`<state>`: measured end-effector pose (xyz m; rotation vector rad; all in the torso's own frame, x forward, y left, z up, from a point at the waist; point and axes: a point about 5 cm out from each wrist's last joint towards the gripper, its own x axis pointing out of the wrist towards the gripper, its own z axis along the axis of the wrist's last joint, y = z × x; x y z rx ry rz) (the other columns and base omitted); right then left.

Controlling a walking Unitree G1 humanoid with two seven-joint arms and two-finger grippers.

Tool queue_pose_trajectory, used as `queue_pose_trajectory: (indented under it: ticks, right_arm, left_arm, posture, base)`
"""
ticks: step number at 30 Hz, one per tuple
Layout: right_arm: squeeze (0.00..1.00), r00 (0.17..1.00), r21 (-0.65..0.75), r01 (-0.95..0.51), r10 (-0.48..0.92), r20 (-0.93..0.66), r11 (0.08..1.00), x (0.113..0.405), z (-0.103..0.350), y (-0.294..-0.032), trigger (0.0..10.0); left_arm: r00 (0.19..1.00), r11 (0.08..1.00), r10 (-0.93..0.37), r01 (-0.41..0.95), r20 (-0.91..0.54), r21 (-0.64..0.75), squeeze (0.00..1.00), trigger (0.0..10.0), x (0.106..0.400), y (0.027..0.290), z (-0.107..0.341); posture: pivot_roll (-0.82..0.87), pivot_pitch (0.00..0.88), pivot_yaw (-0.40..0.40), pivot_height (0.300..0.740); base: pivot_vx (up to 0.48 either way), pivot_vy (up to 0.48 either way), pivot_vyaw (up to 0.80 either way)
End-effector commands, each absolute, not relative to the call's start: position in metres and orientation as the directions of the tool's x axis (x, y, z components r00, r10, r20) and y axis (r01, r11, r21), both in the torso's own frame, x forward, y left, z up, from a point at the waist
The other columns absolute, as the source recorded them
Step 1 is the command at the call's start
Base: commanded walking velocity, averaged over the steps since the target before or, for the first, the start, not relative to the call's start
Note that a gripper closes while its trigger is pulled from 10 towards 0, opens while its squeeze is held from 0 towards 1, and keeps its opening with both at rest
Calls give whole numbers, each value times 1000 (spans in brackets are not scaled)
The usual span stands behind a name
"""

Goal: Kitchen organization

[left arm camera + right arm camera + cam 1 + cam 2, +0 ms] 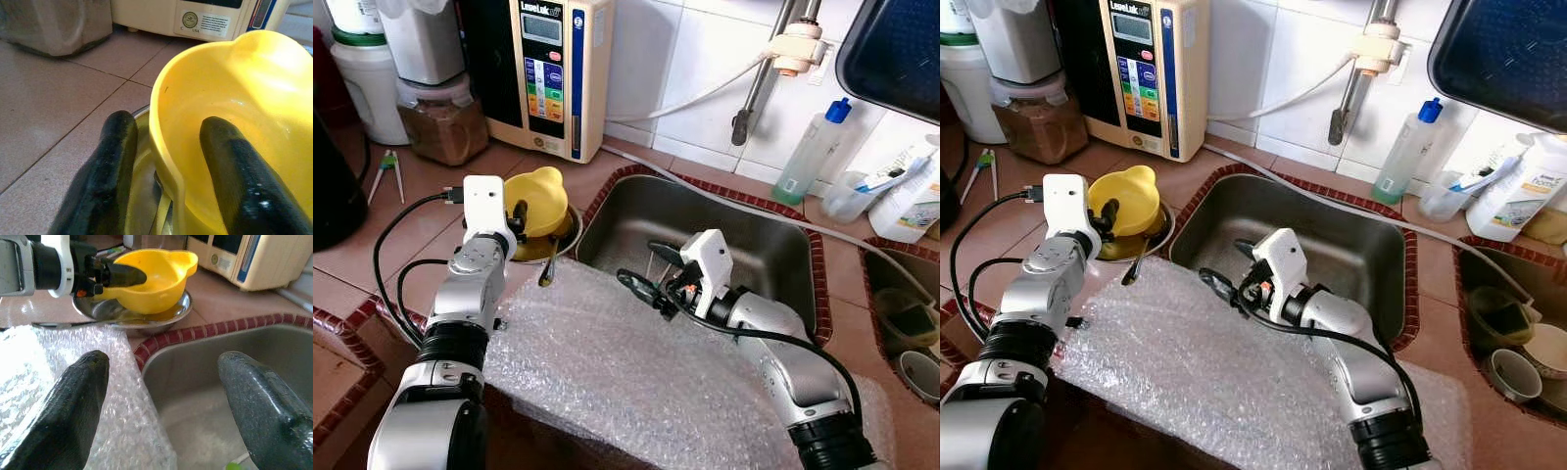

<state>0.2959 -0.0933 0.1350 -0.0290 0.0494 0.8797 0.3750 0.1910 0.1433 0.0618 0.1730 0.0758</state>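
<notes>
Open around the rim of the yellow bowl (536, 199), the left hand (168, 161) has one black finger inside the wall and one outside — the left wrist view shows the rim running between them, the fingers standing apart from it. The bowl sits on the far-left part of the counter (421, 220), nested in a shallow steel dish (146, 316), with a spoon (551, 262) leaning out of the dish toward the near side. It looks like thin, light plastic: stiff enough to lift by the rim, but smooth, and possibly wet inside, so a one-sided pinch could let it tilt or slip. Taking it deep over the rim, away from the ear-shaped lobes, seems the safest hold.

Nearer the robot, a sheet of bubble wrap (607, 362) lies over the counter edge — soft and slick, a poor landing spot. To its right is the steel sink (744, 245), and the right hand (658, 266) hovers over the sink's near-left corner, its fingers spread wide and holding nothing. Far right stand a clear bottle with a blue cap (811, 149) and a tap pipe (759, 83).
</notes>
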Motion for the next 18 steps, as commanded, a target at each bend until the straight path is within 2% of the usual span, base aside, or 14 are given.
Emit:
queue_pose_trajectory:
  ticks: [1, 18]
  right_arm:
    - [0, 651, -19, -759, 758, -52, 651, 299, 139, -99, 10000]
    - [0, 652, -7, -757, 756, -53, 653, 299, 138, -99, 10000]
  left_arm:
    - [977, 995, 71, -55, -202, 84, 0, 0, 374, 191, 138]
    - [983, 995, 71, -60, -167, 74, 0, 0, 374, 192, 143]
  posture:
    - [36, 0, -84, 740]
    - [37, 0, -82, 740]
  base:
    - [0, 0, 0]
    - [0, 0, 0]
